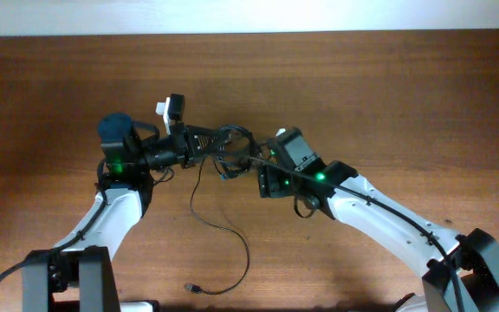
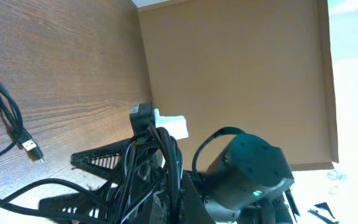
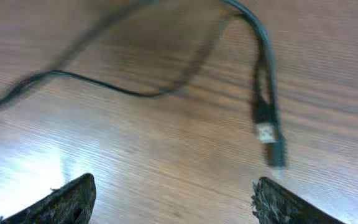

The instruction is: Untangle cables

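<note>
The thin black cables (image 1: 232, 139) are bunched in a tangle at mid-table. My left gripper (image 1: 222, 144) is shut on that bunch. In the left wrist view the strands (image 2: 165, 149) run up out of my left gripper (image 2: 180, 200). One cable trails toward the front and ends in a small plug (image 1: 194, 287). My right gripper (image 1: 276, 175) is just right of the tangle. In the right wrist view it (image 3: 176, 202) stands open over bare wood with nothing between its fingers. A blurred plug (image 3: 267, 127) hangs just beyond its right fingertip (image 3: 278, 202).
The wooden table (image 1: 388, 87) carries only the cables. In the left wrist view another plug (image 2: 32, 147) lies on the wood at the left. The right arm's dark body with a green light (image 2: 253, 171) is close to the right of the tangle.
</note>
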`<state>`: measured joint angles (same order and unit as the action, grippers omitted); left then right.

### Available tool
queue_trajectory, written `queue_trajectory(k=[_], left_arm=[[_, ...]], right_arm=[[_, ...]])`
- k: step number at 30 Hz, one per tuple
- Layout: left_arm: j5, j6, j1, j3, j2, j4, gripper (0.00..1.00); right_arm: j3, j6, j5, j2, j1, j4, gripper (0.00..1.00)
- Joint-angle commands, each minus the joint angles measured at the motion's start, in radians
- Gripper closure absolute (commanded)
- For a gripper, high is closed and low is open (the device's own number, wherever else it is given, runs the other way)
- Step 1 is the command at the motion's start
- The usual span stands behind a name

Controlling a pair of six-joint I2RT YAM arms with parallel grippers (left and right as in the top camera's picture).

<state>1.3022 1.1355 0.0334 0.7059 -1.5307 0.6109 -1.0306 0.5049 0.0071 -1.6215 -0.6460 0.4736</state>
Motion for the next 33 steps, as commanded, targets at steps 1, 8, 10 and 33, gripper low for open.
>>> queue_trajectory(k=[1, 8, 10, 33], left_arm=[[-0.013, -0.068, 0.005, 0.015, 0.005, -0.007, 1.0], [-0.301, 0.137, 0.004, 0.015, 0.005, -0.553, 1.0], [-0.301, 0.137, 0.004, 0.015, 0.005, -0.554, 1.0], [-1.344, -0.223, -0.392, 0.015, 0.005, -1.056, 1.0]], right_arm=[[0.002, 0.001, 0.002, 0.071, 0.065, 0.08, 0.18], [0.002, -0.046, -0.603, 0.244, 0.072, 0.095, 0.51], [0.002, -0.082, -0.484, 0.234, 0.017, 0.091, 0.96], [0.176, 0.132, -0.327, 0.178, -0.06, 0.064, 0.54]])
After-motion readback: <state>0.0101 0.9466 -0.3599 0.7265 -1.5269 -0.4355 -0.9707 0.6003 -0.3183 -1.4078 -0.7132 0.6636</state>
